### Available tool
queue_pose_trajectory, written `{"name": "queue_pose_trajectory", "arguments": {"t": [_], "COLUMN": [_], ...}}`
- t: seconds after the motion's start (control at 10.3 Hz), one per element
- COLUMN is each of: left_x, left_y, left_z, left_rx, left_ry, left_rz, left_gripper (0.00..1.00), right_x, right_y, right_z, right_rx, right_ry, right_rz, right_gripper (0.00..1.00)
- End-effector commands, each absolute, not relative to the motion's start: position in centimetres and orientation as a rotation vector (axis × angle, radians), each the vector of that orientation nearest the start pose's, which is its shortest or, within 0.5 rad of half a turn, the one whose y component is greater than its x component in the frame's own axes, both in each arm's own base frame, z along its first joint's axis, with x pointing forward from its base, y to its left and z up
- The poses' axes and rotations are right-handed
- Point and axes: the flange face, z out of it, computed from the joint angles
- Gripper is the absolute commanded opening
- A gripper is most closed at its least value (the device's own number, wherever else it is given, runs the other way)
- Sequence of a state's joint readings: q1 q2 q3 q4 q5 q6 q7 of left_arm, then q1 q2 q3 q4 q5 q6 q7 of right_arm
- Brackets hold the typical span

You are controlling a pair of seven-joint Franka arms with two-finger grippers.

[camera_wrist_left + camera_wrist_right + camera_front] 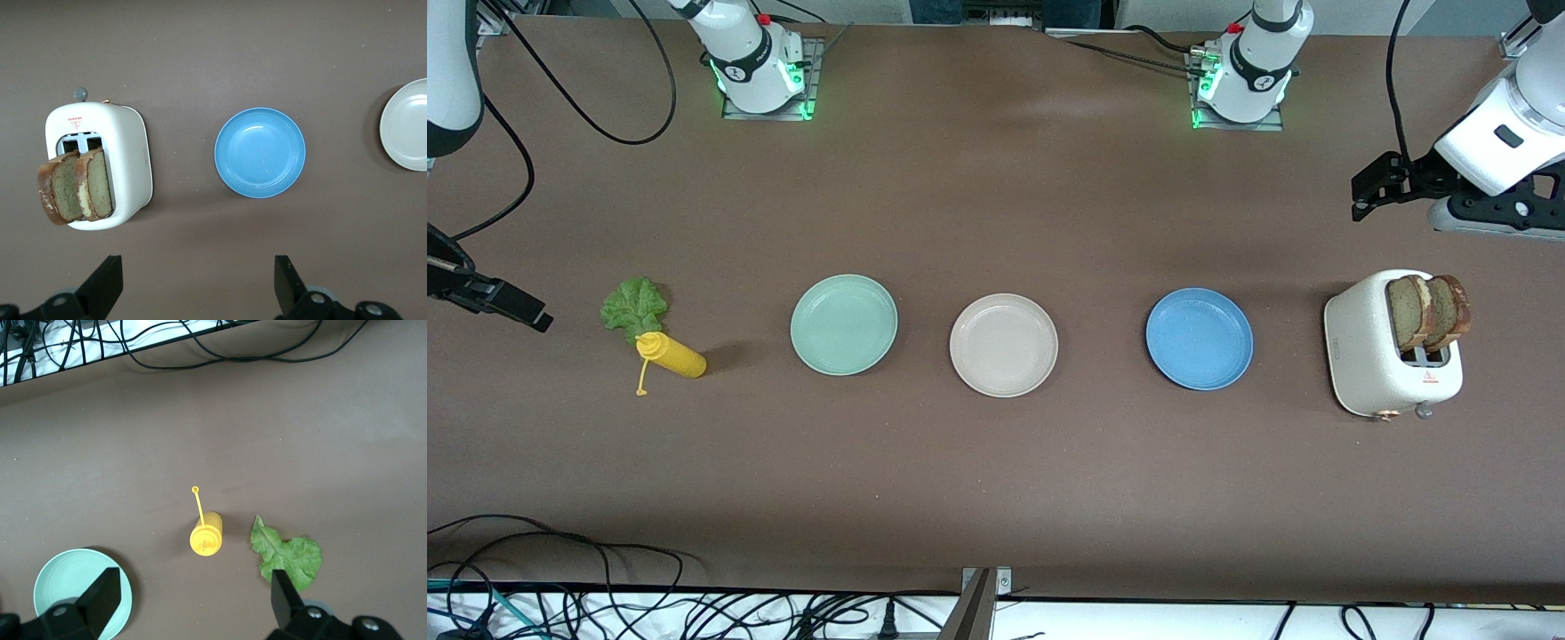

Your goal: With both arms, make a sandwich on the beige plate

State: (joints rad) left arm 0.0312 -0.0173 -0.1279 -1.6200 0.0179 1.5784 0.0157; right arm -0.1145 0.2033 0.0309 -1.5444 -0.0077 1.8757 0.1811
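Currently 2 bread slices (1430,311) in toaster (1392,360), beige plate (1003,345) bare, left claw (197,288) released, right claw (190,603) released.

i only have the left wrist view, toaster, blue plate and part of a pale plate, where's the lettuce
Observer: The lettuce lies at the right arm's end of the table, beside a yellow bottle.
Operator: is anything on the pale plate
Observer: No, the beige plate is bare; a mint plate sits next to it, toward the lettuce.
Operator: where's the right gripper
Observer: The right gripper is open over the table by the lettuce and bottle, holding nothing.
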Motion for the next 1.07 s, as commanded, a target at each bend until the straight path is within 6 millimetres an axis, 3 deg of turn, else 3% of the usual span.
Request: {"name": "queue_pose_trajectory", "arguments": {"t": [0.0, 0.97], "left_x": [54.93, 54.92], "left_y": [-5.01, -5.03], "left_z": [61.76, 61.76], "left_rx": [-3.144, -3.146], "left_ry": [0.176, 0.176], "left_rz": [0.044, 0.044], "left_gripper": [1.0, 1.0], "right_x": [63.15, 63.16], "right_y": [-5.14, -5.14], "right_z": [55.11, 54.6], "right_rx": [-3.098, -3.096], "right_ry": [0.45, 0.467], "right_rz": [-0.195, -0.178], "right_gripper": [1.0, 1.0]}}
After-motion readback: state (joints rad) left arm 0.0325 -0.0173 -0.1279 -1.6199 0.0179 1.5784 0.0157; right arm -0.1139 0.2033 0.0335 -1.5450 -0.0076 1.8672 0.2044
